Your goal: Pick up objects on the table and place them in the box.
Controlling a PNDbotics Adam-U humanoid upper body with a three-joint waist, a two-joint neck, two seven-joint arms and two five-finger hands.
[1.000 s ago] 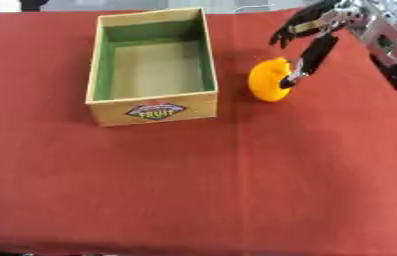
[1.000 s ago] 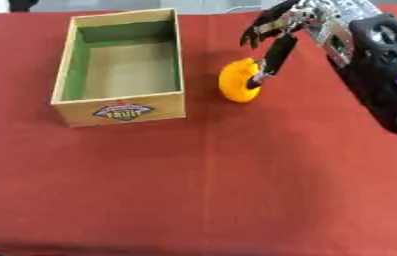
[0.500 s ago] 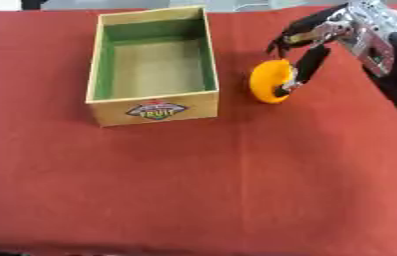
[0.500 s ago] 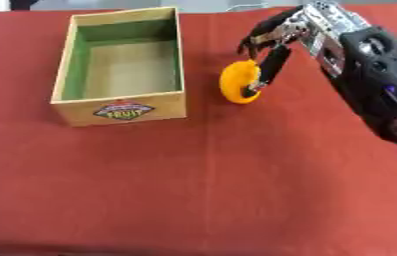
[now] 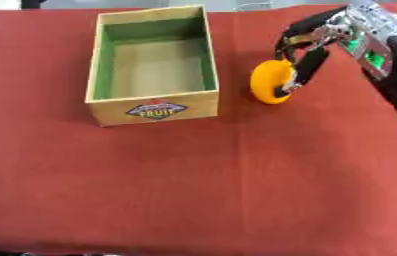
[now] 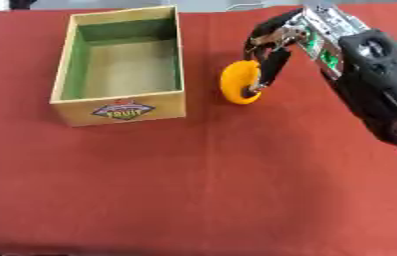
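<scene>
An orange round fruit (image 5: 270, 81) stands on the red tablecloth just right of the wooden box (image 5: 152, 109), which has a green lining and a "FRUIT" label on its front wall. Nothing shows inside the box. My right hand (image 6: 276, 47) reaches in from the upper right. Its fingers are curled at the fruit: one runs down the fruit's right side and touches it, and others arch over its top and far side. The fruit still rests on the cloth. My left hand shows in neither view.
The red tablecloth (image 5: 201, 190) covers the whole table. My black right forearm (image 6: 385, 95) runs along the right edge. The table's near edge shows at the bottom.
My right hand has come slightly lower and closer round the fruit, its fingers closing on it. The fruit and the box have stayed where they were.
</scene>
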